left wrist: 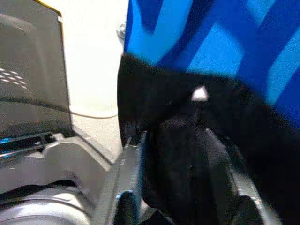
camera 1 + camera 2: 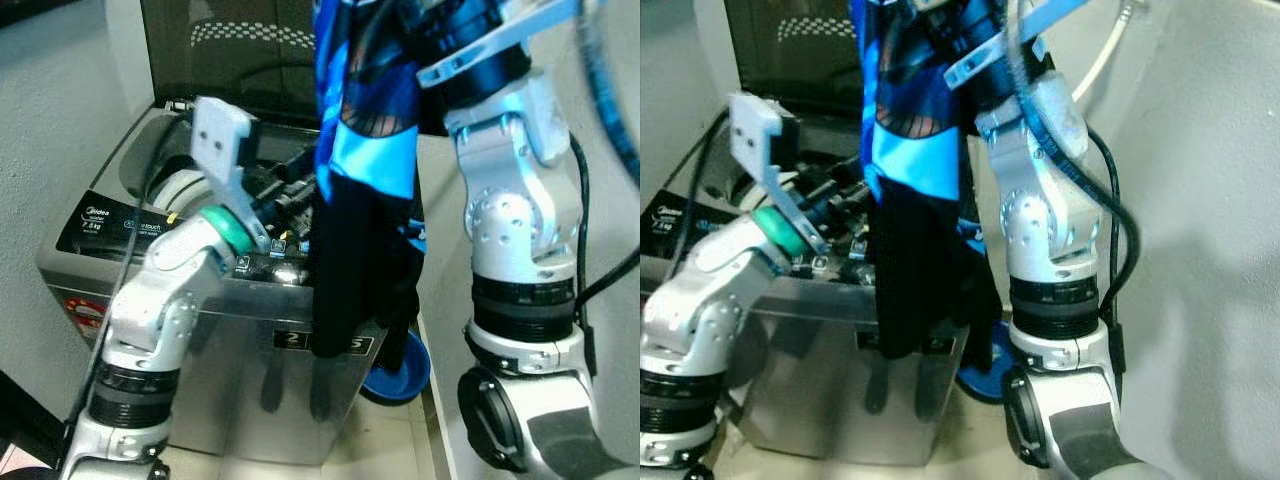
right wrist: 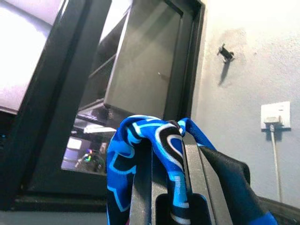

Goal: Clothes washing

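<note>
Right wrist view: the right gripper (image 3: 171,154) has its two black fingers (image 3: 143,187) pinched on a fold of the garment (image 3: 140,154), which drapes over the fingertips and down either side.
Garment look: bright and dark blue swirls edged in white and black near the grip; lower down, a plain black length (image 2: 345,270).
Garment place: held high above the washer (image 2: 250,340), hanging down past its front right corner; the black end reaches over the washer's front panel.
Left gripper (image 2: 285,195): reaches over the washer's open top, beside the hanging garment; whether its fingers are spread or closed I cannot tell.
Left wrist view: black cloth (image 1: 197,154) close up under blue patterned cloth, the washer's grey rim (image 1: 70,150) beside it and the raised dark lid (image 1: 28,70) behind.
Eye views alone: the washer whole, lid (image 2: 230,50) up at the back, control panel (image 2: 110,225) on its front top edge, a blue basin (image 2: 400,370) on the floor at its right foot.
Right wrist view alone: a dark-framed window (image 3: 108,89) and a wall socket (image 3: 275,116) on the wall behind the washer.
Right arm (image 2: 515,230): stands upright to the right of the washer, against the wall.
</note>
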{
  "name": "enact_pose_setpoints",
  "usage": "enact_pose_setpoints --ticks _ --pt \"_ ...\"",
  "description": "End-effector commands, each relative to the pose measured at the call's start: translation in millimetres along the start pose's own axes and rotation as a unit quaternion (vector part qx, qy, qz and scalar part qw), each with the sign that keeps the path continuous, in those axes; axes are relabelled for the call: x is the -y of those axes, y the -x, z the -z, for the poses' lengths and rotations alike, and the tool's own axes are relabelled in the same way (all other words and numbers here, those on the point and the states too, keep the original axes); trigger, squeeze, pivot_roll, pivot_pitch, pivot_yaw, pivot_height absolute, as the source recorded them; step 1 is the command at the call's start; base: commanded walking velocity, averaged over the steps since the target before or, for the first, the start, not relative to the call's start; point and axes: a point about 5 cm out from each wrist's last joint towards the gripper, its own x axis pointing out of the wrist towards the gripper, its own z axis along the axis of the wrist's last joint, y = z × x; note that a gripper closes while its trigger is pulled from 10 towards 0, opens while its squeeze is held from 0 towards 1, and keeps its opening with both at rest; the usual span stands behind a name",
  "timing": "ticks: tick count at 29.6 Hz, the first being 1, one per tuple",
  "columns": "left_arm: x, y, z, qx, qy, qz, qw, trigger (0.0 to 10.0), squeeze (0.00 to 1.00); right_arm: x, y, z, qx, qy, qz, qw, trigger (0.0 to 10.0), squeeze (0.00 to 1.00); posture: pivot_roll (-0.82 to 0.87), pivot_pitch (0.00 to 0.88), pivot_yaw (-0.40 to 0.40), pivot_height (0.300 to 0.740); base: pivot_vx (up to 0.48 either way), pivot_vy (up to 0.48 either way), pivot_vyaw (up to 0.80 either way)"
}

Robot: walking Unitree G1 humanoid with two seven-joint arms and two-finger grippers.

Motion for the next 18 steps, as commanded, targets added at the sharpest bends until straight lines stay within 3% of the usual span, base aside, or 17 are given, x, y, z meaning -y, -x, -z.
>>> enact_pose_setpoints --ticks 1,6,7,8,11,12,15,18 --pt "5.0 -4.9 2 -0.006 0.009 0.015 1.000 10.0 1.00 1.9 -4.6 -9 0.016 -0.003 -0.009 1.000 10.0 0.00 0.02 0.001 -0.015 0.740 0.000 0.000 0.00" --pt "12.2 -7.8 15 -0.032 0.032 0.051 0.998 10.0 1.00 0.2 -5.7 -11 0.021 -0.031 -0.019 0.999 10.0 0.00 0.03 0.002 -0.019 0.740 0.000 0.000 0.00" --pt "17.6 -7.9 17 -0.043 0.046 0.085 0.994 10.0 1.00 -0.7 -5.4 -11 0.021 -0.037 -0.023 0.999 10.0 0.00 0.03 0.004 -0.019 0.740 0.000 0.000 0.00" --pt "30.1 -5.8 17 -0.051 0.050 0.147 0.987 10.0 0.91 -1.1 -4.1 -10 0.016 -0.045 -0.027 0.998 10.0 0.00 0.03 0.004 -0.019 0.740 0.000 0.000 0.00" --pt "33.7 -5.0 17 -0.053 0.052 0.164 0.984 10.0 0.91 -0.9 -3.5 -9 0.014 -0.047 -0.028 0.998 10.0 0.00 0.03 0.004 -0.019 0.740 0.000 0.000 0.00" --pt "40.7 0.9 16 -0.052 0.050 0.192 0.979 10.0 0.00 1.5 0.5 -3 0.002 -0.047 -0.022 0.999 10.0 0.00 0.02 0.007 -0.017 0.740 0.000 0.000 0.00" --pt "47.8 13.0 15 -0.052 0.040 0.214 0.975 10.0 0.00 6.8 11.7 12 -0.031 -0.040 -0.003 0.999 10.0 0.00 0.02 0.011 -0.013 0.740 0.000 0.000 0.00" --pt "45.3 21.1 14 -0.053 0.026 0.193 0.979 10.0 0.00 9.9 24.4 24 -0.062 -0.028 0.011 0.998 10.0 0.00 0.02 0.016 -0.014 0.740 0.000 0.000 0.00"
